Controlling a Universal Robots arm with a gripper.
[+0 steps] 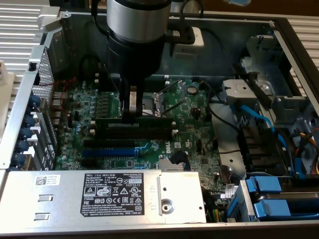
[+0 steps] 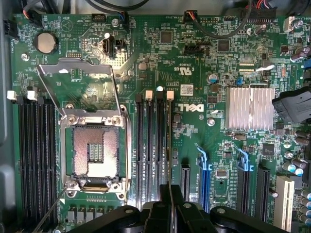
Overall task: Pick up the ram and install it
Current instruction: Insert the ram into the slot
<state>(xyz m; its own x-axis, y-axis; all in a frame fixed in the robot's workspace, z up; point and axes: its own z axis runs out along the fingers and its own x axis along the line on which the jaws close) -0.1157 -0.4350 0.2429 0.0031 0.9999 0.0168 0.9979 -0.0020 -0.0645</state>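
Inside the computer case [image 1: 29,107], our pincer [image 1: 132,110] squeezes the ram [image 1: 154,118] tight, with the black slots [image 2: 149,145] just under it, so we think clicking it in is left.

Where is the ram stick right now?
In the exterior view, the ram is pinched in the shut pincer near the motherboard's middle, lying along the long black slots just beside the CPU socket.

Dark-green ram [image 1: 152,116] on edge over black slots [image 1: 124,133]
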